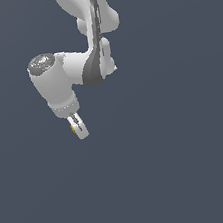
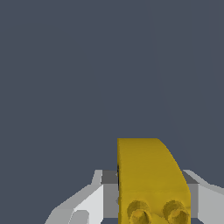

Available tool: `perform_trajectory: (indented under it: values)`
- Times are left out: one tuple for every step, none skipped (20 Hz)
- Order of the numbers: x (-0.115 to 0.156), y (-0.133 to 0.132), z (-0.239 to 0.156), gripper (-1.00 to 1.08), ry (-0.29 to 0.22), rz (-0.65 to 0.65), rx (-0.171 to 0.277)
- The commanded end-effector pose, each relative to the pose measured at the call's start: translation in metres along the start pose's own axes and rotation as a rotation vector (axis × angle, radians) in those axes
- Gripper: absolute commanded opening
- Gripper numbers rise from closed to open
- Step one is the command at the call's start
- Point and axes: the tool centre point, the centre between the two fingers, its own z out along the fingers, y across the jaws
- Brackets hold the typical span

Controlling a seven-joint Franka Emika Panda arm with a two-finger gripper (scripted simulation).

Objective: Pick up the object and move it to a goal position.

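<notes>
Fingers (image 2: 87,205) of the hand (image 1: 79,130) grasp the yellow block (image 2: 151,179) between them, narrowly parted.

In the exterior view the object (image 1: 74,130) was only a yellow speck, mostly hidden between the gripper (image 1: 78,128) fingers. The arm (image 1: 85,16) ran off the top edge. In the wrist view the bottom edge cropped the object (image 2: 148,179) and fingers (image 2: 83,205).

Glossy white rounded arm (image 1: 59,83), dark grey joint panel, small pale claw (image 1: 78,128).
</notes>
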Motion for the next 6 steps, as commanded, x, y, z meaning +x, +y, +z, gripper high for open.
perform_trajectory:
  values:
    - [0.0049, 0.0032, -0.0099, -1.0, -0.001, -0.001, -0.001]
    - [0.0061, 0.0036, -0.0123, -1.0, 0.0, -0.002, -0.001]
    - [0.0072, 0.004, -0.014, -1.0, 0.0, -0.002, -0.001]
    - [0.008, 0.004, -0.0149, -1.0, 0.0, -0.002, -0.001]
    - [0.0082, 0.0038, -0.0154, -1.0, 0.0, -0.002, -0.001]
    - [0.0083, 0.0037, -0.0155, -1.0, 0.0, -0.002, -0.001]
